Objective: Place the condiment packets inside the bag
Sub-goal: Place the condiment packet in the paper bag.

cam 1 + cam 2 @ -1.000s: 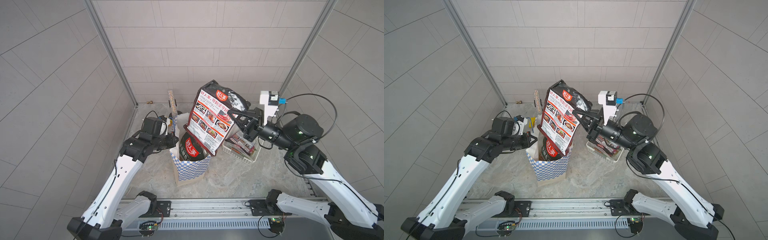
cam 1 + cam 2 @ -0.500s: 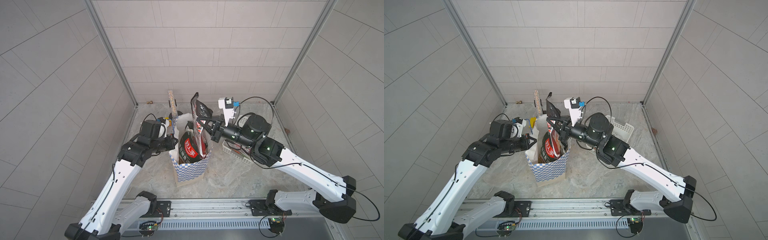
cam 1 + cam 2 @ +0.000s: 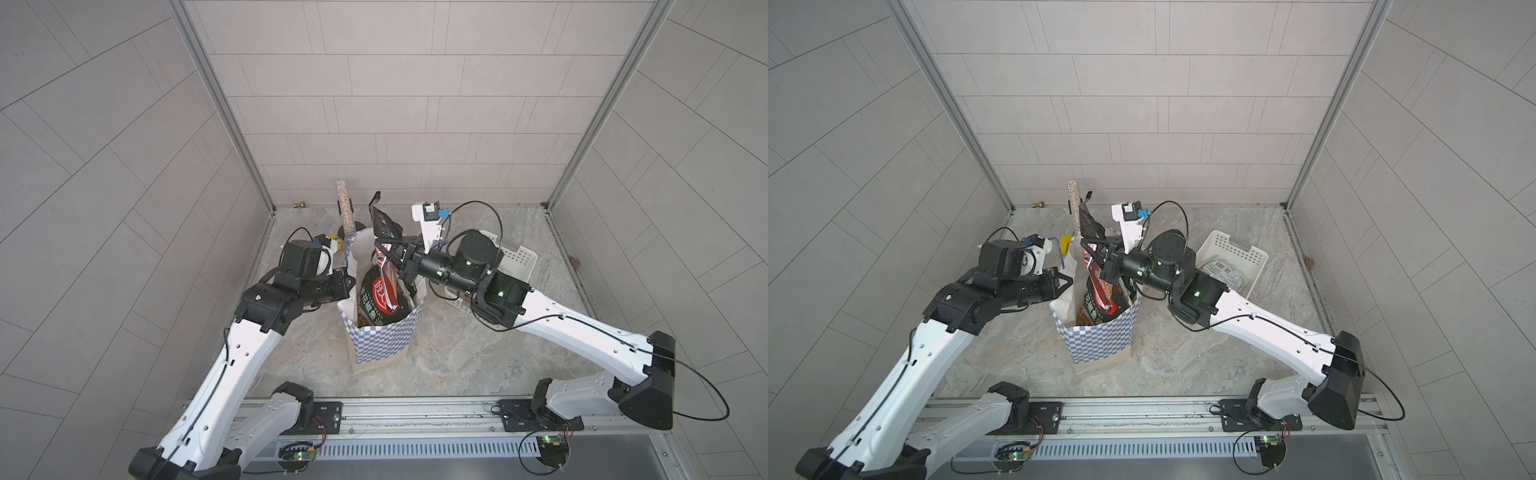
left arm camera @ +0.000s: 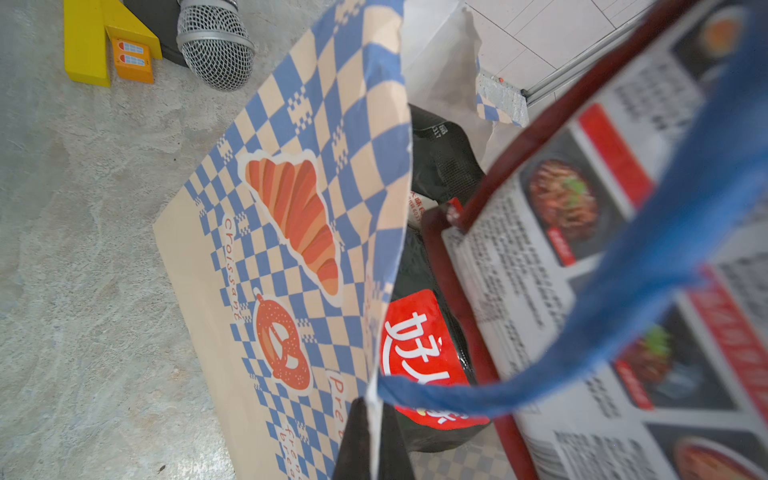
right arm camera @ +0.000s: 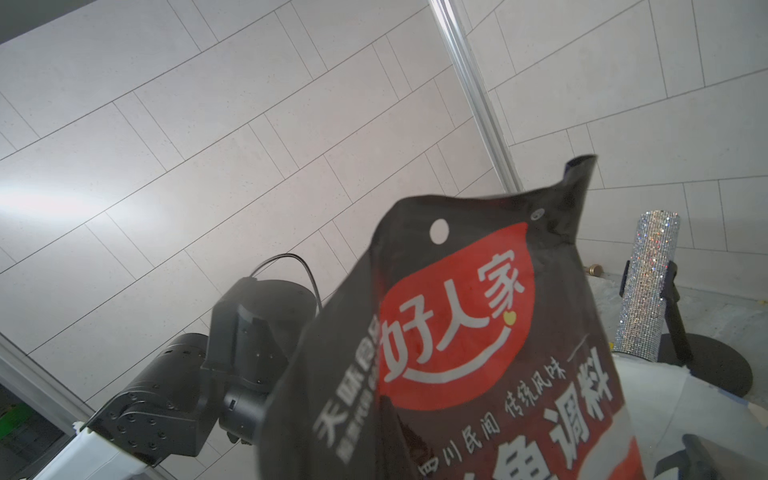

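The blue-and-white checked bag [image 3: 384, 347] [image 3: 1100, 343] stands open on the floor. My left gripper [image 3: 350, 286] [image 3: 1068, 282] [image 4: 374, 440] is shut on its left rim, by the blue cord handle [image 4: 623, 316]. One black condiment packet with a red logo [image 3: 376, 299] [image 3: 1094, 301] [image 4: 419, 345] sits inside. My right gripper [image 3: 386, 249] [image 3: 1096, 249] [image 5: 388, 415] is shut on a second black packet [image 3: 384, 224] [image 3: 1090, 224] [image 5: 478, 332]. That packet stands edge-on in the bag's mouth, its lower end inside and its top sticking out.
A white perforated basket [image 3: 519, 257] [image 3: 1233, 249] stands right of the bag with another packet [image 3: 1223, 270] lying in it. A glittery microphone on a stand [image 3: 345, 208] [image 3: 1074, 203] and a yellow toy [image 3: 1065, 243] [image 4: 95, 45] sit just behind the bag.
My right arm swung left and down from above the basket. Its packet turned from face-on to edge-on and dropped into the bag's mouth. The left gripper kept hold of the rim.
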Action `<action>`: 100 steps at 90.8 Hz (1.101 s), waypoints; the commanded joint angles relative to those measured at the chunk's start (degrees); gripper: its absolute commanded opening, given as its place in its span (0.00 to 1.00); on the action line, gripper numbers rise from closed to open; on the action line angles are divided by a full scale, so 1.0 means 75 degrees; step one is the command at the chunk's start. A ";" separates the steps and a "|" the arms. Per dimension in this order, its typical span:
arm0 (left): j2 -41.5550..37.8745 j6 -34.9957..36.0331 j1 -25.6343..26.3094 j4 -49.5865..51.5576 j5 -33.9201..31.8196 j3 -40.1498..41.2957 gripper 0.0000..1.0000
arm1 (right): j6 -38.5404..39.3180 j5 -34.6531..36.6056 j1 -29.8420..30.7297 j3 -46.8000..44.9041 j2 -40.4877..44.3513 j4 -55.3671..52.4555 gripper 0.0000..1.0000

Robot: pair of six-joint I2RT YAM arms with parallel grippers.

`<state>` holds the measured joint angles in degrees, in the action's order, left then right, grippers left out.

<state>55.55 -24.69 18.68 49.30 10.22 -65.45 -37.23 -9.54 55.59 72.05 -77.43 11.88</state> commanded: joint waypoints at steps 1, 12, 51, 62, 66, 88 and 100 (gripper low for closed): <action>-0.0133 0.0013 0.0019 -0.0305 0.0046 0.0042 0.00 | -0.0443 0.0112 0.0087 -0.0173 -0.0095 0.0869 0.00; -0.0113 0.0012 0.0026 -0.0315 0.0045 0.0058 0.00 | -0.0493 0.0125 0.0109 -0.0257 -0.0196 0.0947 0.00; -0.0123 0.0023 0.0024 -0.0298 -0.0009 0.0097 0.00 | 0.0062 0.1543 0.0685 -0.1452 0.0175 0.0274 0.29; -0.0106 0.0034 0.0022 -0.0311 -0.0011 0.0102 0.00 | 0.0676 0.1845 0.0685 -0.1415 0.0742 -0.0533 0.51; -0.0101 0.0046 0.0019 -0.0304 -0.0017 0.0107 0.00 | 0.0921 0.1985 0.0665 -0.1448 0.1011 -0.0820 0.57; -0.0168 0.0408 0.0026 -0.0259 0.0198 0.0183 0.00 | 0.2102 0.2324 -0.0989 -0.1039 0.2489 -0.3959 0.62; -0.0197 0.0513 0.0027 -0.0264 0.0333 0.0228 0.00 | 0.2267 0.1147 -0.3872 -0.1592 0.2957 -0.5376 0.70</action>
<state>55.40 -22.83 18.68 50.06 10.07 -64.25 -23.81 4.12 41.06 63.51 -56.93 -11.55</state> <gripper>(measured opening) 0.067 0.677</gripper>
